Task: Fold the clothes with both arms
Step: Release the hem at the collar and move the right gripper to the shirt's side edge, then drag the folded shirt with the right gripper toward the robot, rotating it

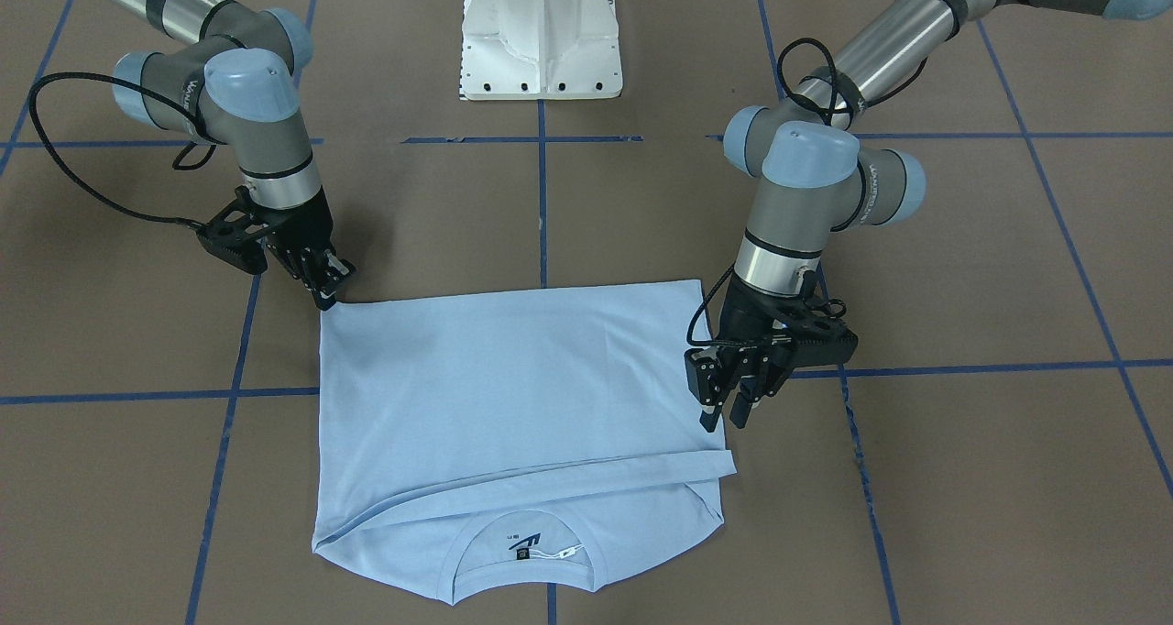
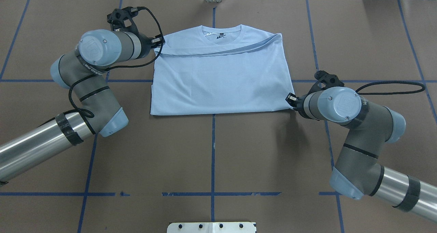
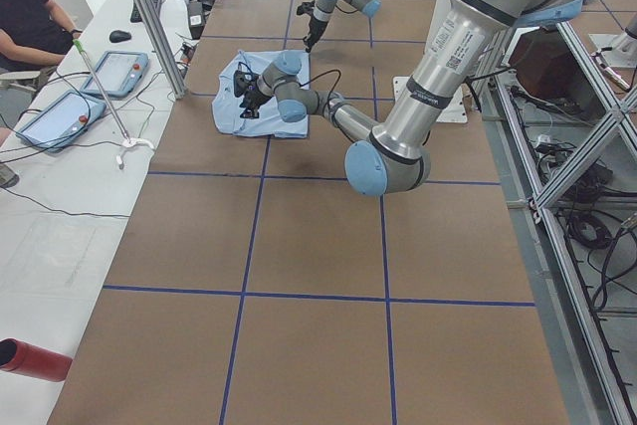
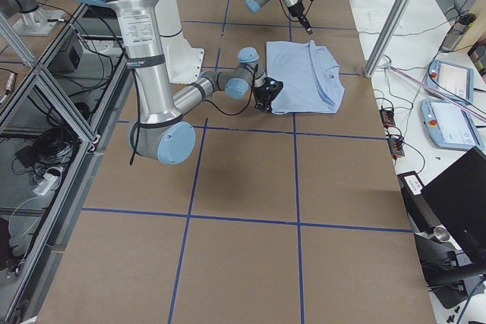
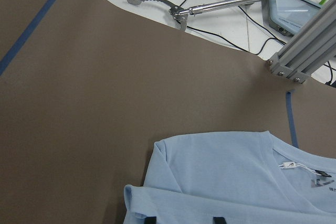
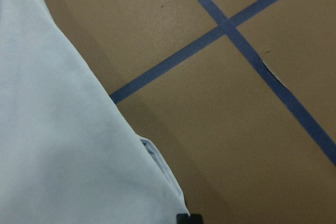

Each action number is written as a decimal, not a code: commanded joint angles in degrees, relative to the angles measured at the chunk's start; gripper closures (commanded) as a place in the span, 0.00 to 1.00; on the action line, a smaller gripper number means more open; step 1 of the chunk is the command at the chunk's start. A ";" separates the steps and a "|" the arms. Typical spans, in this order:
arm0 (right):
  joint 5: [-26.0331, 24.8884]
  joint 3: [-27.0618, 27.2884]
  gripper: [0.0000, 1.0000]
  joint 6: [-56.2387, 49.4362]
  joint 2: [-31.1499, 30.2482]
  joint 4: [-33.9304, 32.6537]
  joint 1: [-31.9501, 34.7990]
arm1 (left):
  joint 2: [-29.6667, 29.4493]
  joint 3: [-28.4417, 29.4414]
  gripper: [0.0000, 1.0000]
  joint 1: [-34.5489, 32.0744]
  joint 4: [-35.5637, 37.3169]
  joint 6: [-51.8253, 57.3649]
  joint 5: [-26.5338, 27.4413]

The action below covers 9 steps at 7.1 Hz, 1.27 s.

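On the left of the overhead view, the left arm [image 2: 92,55] reaches to the far left side of the T-shirt [image 2: 218,79]. The left end effector [image 1: 724,412] hangs over the edge of the cloth where the folded-over hem ends. Its two fingers stand apart with the cloth lying flat below them, and it grips nothing.

The light blue T-shirt lies in the middle of the brown counter [image 2: 211,151], across the blue tape lines [image 2: 213,137]. Its lower part is folded up towards the round neck, which points away from the robot and shows the label [image 1: 536,552].

On the right, the right arm [image 2: 344,110] comes to the near right corner of the T-shirt. The right end effector [image 1: 332,291] has its fingers drawn together, pinching that corner.
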 commanded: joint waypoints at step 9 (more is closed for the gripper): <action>-1.65 33.76 0.00 19.62 -27.47 -0.89 -30.17 | 5.53 -12.77 0.51 4.42 0.33 -11.97 -11.86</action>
